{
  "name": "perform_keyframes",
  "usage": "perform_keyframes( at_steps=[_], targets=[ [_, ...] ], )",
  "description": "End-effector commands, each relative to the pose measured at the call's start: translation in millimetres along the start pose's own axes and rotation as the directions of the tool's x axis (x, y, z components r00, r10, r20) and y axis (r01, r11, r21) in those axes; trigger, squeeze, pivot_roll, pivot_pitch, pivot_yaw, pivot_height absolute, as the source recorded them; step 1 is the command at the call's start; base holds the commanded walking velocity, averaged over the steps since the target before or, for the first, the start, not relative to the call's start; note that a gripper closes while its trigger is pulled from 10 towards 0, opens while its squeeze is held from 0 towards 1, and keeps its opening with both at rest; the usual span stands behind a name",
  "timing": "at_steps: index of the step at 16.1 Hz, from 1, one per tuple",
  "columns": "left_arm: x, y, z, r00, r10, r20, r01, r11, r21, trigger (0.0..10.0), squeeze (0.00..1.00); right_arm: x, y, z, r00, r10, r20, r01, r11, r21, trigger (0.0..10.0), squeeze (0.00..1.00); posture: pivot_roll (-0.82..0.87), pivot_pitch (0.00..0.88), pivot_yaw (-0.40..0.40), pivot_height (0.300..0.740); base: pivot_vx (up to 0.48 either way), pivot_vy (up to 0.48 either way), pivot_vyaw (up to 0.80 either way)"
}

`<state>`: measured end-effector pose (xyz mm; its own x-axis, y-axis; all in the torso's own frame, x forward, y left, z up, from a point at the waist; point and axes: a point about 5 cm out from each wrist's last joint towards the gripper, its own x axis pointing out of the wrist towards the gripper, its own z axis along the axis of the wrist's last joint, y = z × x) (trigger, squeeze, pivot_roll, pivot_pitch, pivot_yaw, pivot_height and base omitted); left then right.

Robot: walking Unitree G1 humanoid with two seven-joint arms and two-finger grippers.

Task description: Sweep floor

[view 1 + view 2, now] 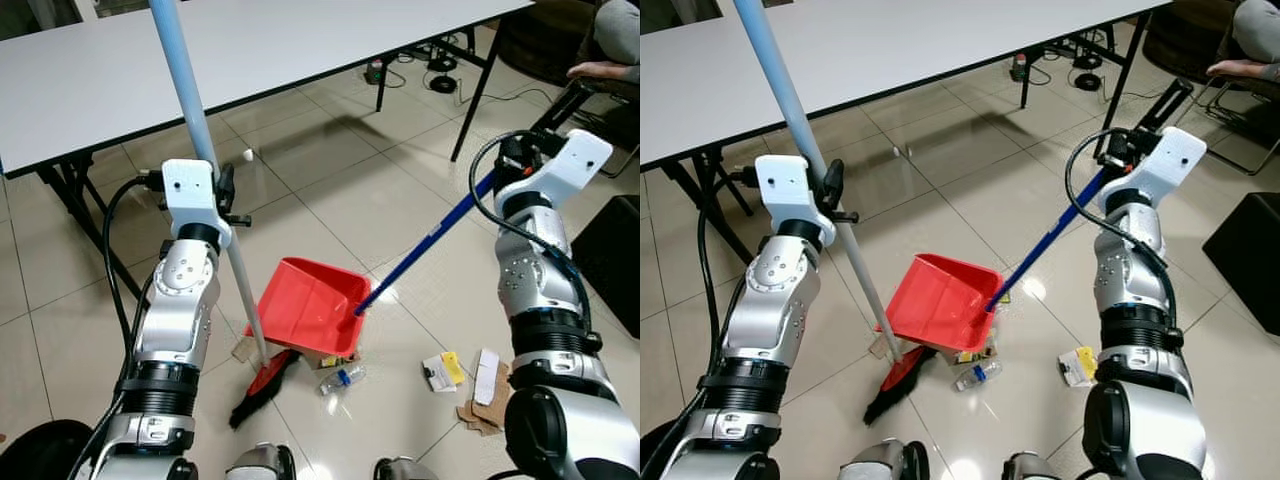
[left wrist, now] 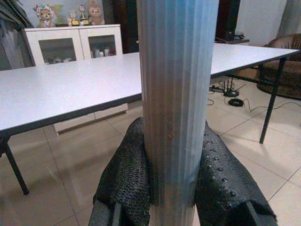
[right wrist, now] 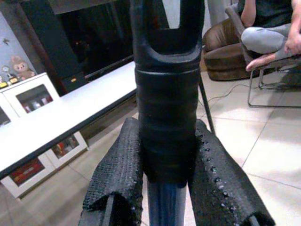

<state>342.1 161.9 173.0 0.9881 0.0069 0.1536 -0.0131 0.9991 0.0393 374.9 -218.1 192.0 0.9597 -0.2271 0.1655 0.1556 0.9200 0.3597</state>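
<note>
The red dustpan (image 1: 305, 305) sits low centre of the left eye view, tilted just above the tiled floor (image 1: 330, 200), its blue handle (image 1: 425, 243) running up to the right. The right gripper (image 3: 162, 181) is clamped on the black grip at that handle's end. The broom head (image 1: 262, 385) rests just below and left of the pan, with black bristles trailing to the lower left; its pale blue pole (image 1: 190, 85) rises to the top left, and the left gripper (image 2: 171, 188) is closed tight on it, textured pads on both sides.

A small plastic bottle (image 1: 343, 378) and a cardboard scrap lie at the pan's lower edge, not inside. More litter, a yellow and white packet (image 1: 443, 370) and torn cardboard (image 1: 482, 405), lies well to the right. The risk, as I judge it, is that the pan's lip rides up so the bottle rolls under or away, or that the long pole knocks the white table (image 1: 100, 70) edge in the upper left.

The glossy tiles throw glare. Cables (image 1: 440, 70) lie under the table at top centre, and a seated person's leg (image 1: 600, 68) shows at top right.
</note>
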Motion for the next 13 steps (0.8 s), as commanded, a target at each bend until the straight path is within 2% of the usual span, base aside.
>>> perform_keyframes(
  at_steps=[1, 9, 11, 13],
  targets=[
    [-1.4, 2.7, 2.3, 1.0, -0.002, 0.013, 0.002, 1.0, 0.024, 10.0, 0.0, 0.7, -3.8, 7.8, 0.999, -0.003, 0.038, 0.003, 1.0, -0.004, 10.0, 0.0, -0.02, 0.112, 0.034, 0.74, 0.0, 0.0, 0.0],
    [-0.7, 2.6, 2.5, 1.0, -0.006, 0.012, 0.006, 1.0, 0.029, 10.0, 0.0, -0.7, -11.3, 4.4, 0.999, -0.017, 0.027, 0.018, 1.0, -0.019, 10.0, 0.0, -0.02, 0.113, 0.04, 0.74, 0.0, 0.0, 0.0],
    [-1.8, 3.9, 2.5, 1.0, -0.005, 0.011, 0.005, 1.0, 0.031, 10.0, 0.0, -0.9, -16.6, 6.9, 0.999, -0.023, 0.03, 0.024, 0.999, -0.039, 10.0, 0.0, -0.02, 0.117, 0.042, 0.74, 0.0, 0.0, 0.0],
    [-3.2, 3.9, 2.0, 1.0, -0.009, 0.007, 0.009, 0.999, 0.034, 10.0, 0.0, -1.9, -26.6, 8.6, 1.0, -0.012, 0.02, 0.014, 0.994, -0.106, 10.0, 0.0, -0.02, 0.126, 0.048, 0.74, 0.0, 0.0, 0.0]
  ],
)
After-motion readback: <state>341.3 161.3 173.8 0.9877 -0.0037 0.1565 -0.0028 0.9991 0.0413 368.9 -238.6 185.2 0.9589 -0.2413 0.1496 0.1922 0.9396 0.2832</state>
